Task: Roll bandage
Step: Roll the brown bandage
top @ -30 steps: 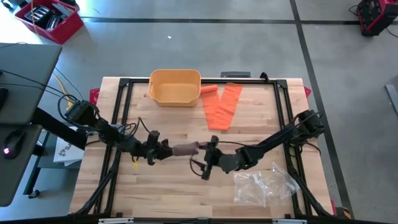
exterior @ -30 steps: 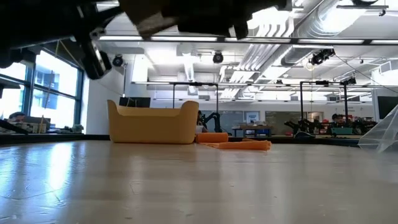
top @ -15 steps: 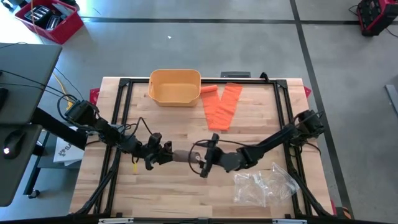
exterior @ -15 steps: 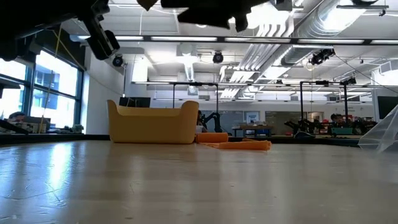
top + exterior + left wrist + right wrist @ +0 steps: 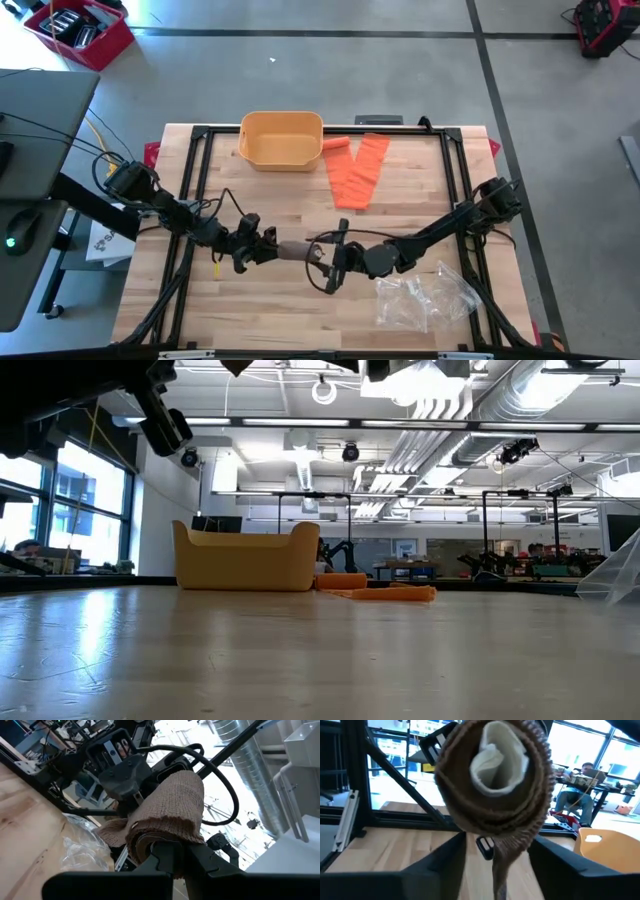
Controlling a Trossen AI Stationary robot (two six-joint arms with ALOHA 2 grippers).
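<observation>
A brown bandage roll (image 5: pixel 296 250) with a white core (image 5: pixel 496 757) hangs in the air over the table's middle, between my two grippers. My left gripper (image 5: pixel 268 250) is shut on its left end. My right gripper (image 5: pixel 328 263) faces the roll's other end; its fingers stand apart on either side of that end (image 5: pixel 495 785). A loose tail (image 5: pixel 499 872) of bandage hangs below the roll. In the low view both grippers are above the picture. My left gripper pinches the roll's left end (image 5: pixel 167 836) between its two shut fingers, coming level from the table's left and lying along the roll. The roll is lifted clear of the table and sticks out beyond the fingers. My right gripper has a finger (image 5: pixel 451 854) close beside the roll's end; I cannot tell whether it touches.
A yellow bin (image 5: pixel 282 138) stands at the far edge. Beside it lie an orange bandage strip (image 5: pixel 358 172) and a small orange roll (image 5: pixel 336 145). A clear plastic bag (image 5: pixel 425 295) lies near the front right. A black frame (image 5: pixel 470 170) borders the table.
The brown roll has swung a little toward the table's near edge and now lies level between the grippers. My right gripper has turned at the wrist while staying at the roll's free end. In the low view both arms have risen toward the picture's top.
</observation>
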